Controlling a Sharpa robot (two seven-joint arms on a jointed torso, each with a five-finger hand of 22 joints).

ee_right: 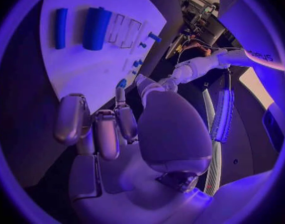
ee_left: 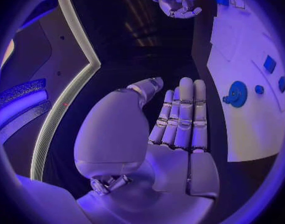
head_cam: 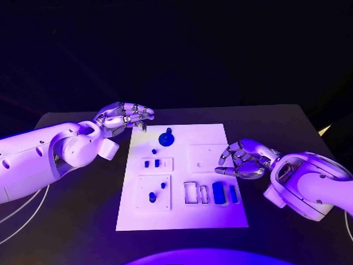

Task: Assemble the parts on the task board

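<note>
The left hand (head_cam: 126,117) hovered empty, fingers extended together, off the task board's (head_cam: 181,220) far left corner; the right hand (head_cam: 241,160) hovered empty, fingers loosely curled, at its right edge. Blue parts (head_cam: 218,191) lay on the board, which rested mid black table (head_cam: 81,221).

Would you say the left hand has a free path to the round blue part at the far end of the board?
Probably yes: the left hand holds nothing and hovers beside the task board, with nothing between it and the round blue part.

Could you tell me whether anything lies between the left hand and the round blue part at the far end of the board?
Nothing visible does: the left hand hovers empty at the task board's far left corner, with bare board up to the round blue part.
</note>
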